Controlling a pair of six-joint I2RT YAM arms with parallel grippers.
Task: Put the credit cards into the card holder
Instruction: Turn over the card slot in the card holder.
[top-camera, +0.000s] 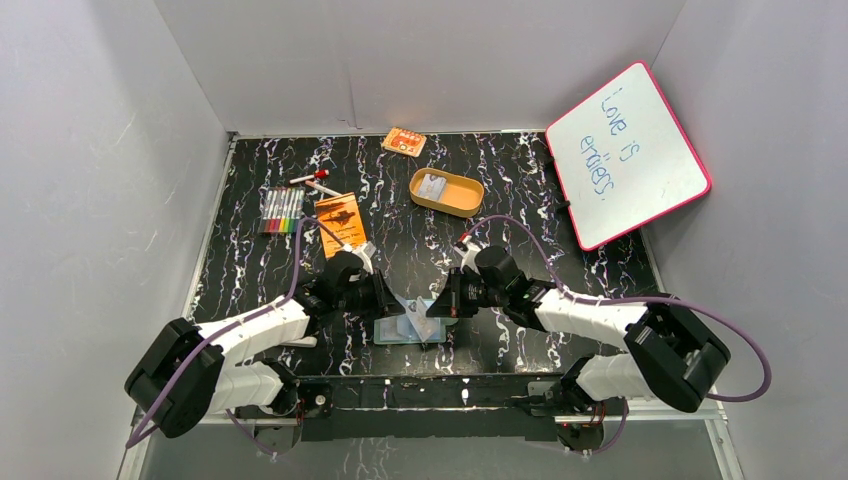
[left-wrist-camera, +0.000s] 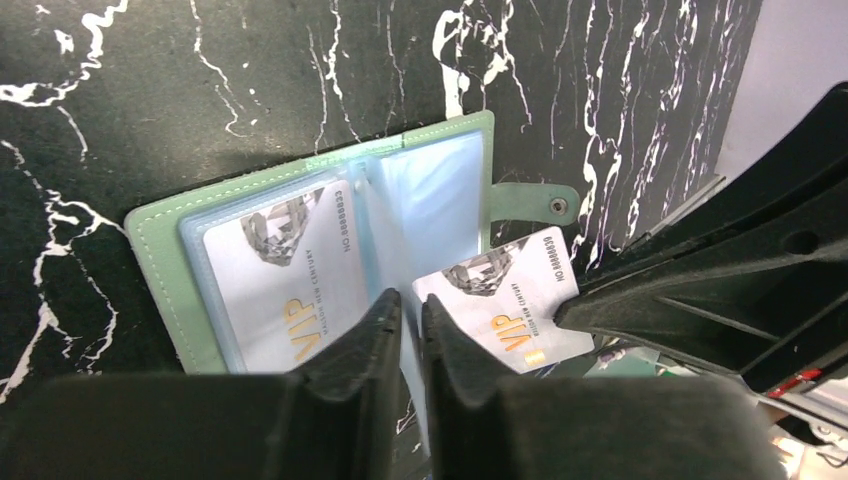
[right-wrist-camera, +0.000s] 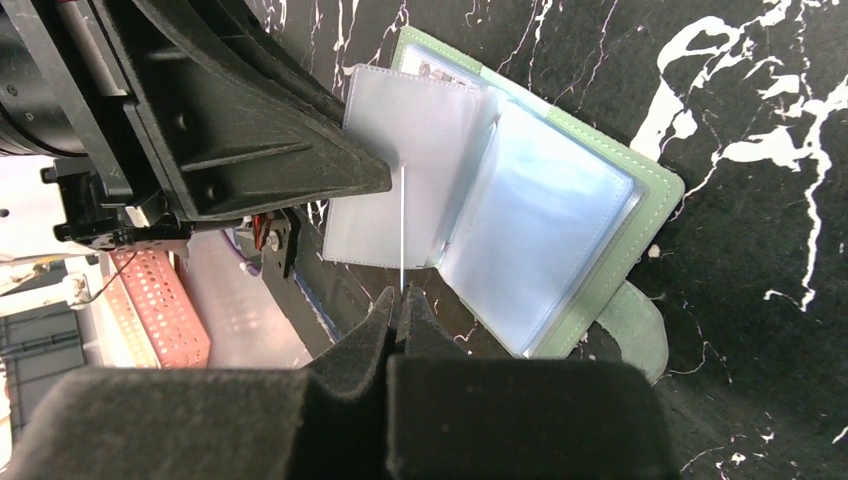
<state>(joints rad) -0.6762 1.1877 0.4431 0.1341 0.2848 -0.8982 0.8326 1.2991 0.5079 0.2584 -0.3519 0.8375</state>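
Observation:
The sage-green card holder (top-camera: 392, 331) lies open on the table between both grippers. In the left wrist view its cover (left-wrist-camera: 160, 260) shows a pale VIP credit card (left-wrist-camera: 280, 285) inside a left clear pocket. My left gripper (left-wrist-camera: 410, 308) is shut on a clear pocket leaf (left-wrist-camera: 440, 200) and holds it up. My right gripper (right-wrist-camera: 401, 296) is shut on a second credit card, seen face-on (right-wrist-camera: 402, 230) in the left wrist view (left-wrist-camera: 500, 300), right by the lifted pocket. The two grippers (top-camera: 395, 303) (top-camera: 437, 305) almost meet above the holder.
A tan oval tray (top-camera: 446, 191) stands behind the grippers. An orange booklet (top-camera: 340, 220), a row of markers (top-camera: 282, 210) and a red-tipped pen (top-camera: 310, 180) lie back left. An orange packet (top-camera: 404, 141) is at the far edge. A whiteboard (top-camera: 627, 155) leans at the right.

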